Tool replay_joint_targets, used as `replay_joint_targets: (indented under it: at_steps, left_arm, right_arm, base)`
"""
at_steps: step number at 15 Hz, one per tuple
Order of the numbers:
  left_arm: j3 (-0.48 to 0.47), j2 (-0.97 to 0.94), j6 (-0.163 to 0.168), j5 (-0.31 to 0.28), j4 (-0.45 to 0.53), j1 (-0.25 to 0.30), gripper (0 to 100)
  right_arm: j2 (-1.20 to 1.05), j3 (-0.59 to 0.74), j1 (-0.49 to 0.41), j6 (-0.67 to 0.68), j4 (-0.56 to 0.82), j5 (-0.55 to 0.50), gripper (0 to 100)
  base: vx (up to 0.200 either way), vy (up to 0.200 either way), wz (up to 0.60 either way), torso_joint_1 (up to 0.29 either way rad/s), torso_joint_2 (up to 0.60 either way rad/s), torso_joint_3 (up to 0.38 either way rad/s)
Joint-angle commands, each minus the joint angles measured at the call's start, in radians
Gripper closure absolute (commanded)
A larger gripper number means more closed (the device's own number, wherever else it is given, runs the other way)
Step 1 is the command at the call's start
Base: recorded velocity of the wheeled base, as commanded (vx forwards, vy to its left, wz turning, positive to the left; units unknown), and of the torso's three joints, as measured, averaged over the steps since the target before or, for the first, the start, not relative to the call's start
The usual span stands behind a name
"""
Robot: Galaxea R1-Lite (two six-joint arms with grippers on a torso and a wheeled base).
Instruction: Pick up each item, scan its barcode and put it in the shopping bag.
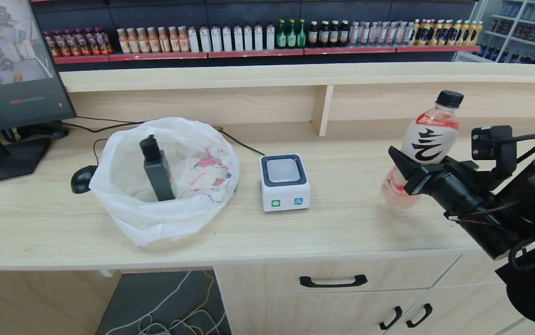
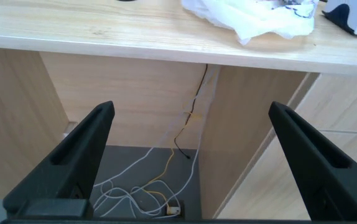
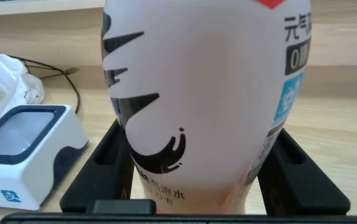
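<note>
While clenched on tilted pink bottle [image 1: 428, 139], right hand [image 1: 407, 179] well right of scanner [image 1: 285, 182], over bench [image 1: 341, 232]. Released: left hand [image 2: 191, 112], below bench edge. May slip on smooth plastic; may fail scan if barcode turned away; may topple dark bottle [image 1: 158, 172] in bag [image 1: 123, 204].

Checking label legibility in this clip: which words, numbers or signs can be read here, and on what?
"0": on the drink bottle's label, next characters cut off.
Same bottle: one big black brush-stroke character; fine print blurred.
Monitor: small red logo word.
Barcode scanner: green and blue icons, no words.
Shopping bag: red print, crumpled, unreadable.
Shelf bottles: too small.
</note>
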Motion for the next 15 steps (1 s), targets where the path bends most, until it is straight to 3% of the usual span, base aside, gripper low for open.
replay_joint_targets:
  at_steps: [1, 5, 15]
  left_arm:
    - [0.000, 0.000, -0.001, 0.001, 0.000, 0.000, 0]
    - [0.000, 0.000, 0.001, 0.001, 0.000, 0.000, 0]
    - [0.000, 0.000, 0.004, 0.001, 0.000, 0.000, 0]
  right_arm:
    - [0.003, -0.003, 0.009, -0.001, -0.001, 0.000, 100]
    - [-0.001, -0.005, 0.007, -0.001, -0.001, 0.000, 100]
    - [-0.044, -0.015, 0.095, 0.004, -0.001, 0.000, 100]
  base:
    - [0.000, 0.200, 0.00, 0.007, 0.00, 0.002]
    - [0.000, 0.200, 0.00, -0.004, 0.00, 0.000]
    - [0.000, 0.000, 0.00, 0.000, 0.00, 0.000]
